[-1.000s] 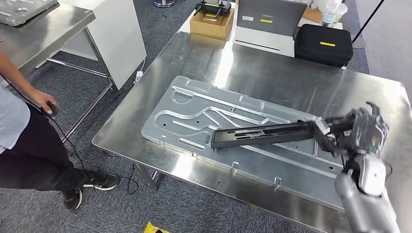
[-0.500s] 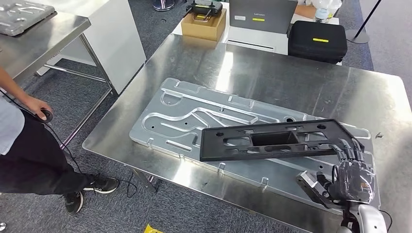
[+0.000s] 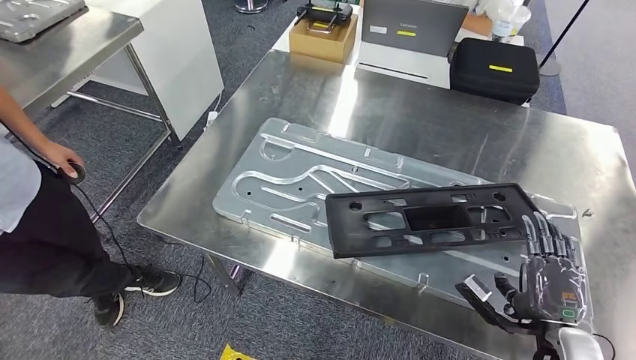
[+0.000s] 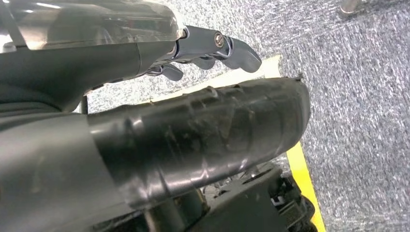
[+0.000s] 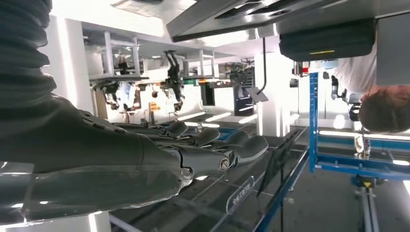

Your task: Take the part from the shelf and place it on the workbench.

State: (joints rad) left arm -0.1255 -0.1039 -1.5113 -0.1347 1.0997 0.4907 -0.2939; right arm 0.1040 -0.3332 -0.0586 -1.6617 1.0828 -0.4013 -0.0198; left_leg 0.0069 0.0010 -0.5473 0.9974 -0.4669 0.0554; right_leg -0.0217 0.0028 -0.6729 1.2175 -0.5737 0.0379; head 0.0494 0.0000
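A: Head view first. Where is the part?

B: The black plastic part lies flat on the grey metal plate that rests on the steel workbench. The right hand sits just beside the part's near right corner, fingers spread and holding nothing; whether the fingertips touch the edge I cannot tell.

A: Risk?

B: If the fingers catch that corner as the arm pulls away, the part could slide or pivot across the smooth plate, I judge. A person stands well apart at the left.

A: Left wrist view?

B: The left hand hangs over grey carpet, fingers stretched open, holding nothing.

A: Right wrist view?

B: The right hand's fingers stretch out, empty.
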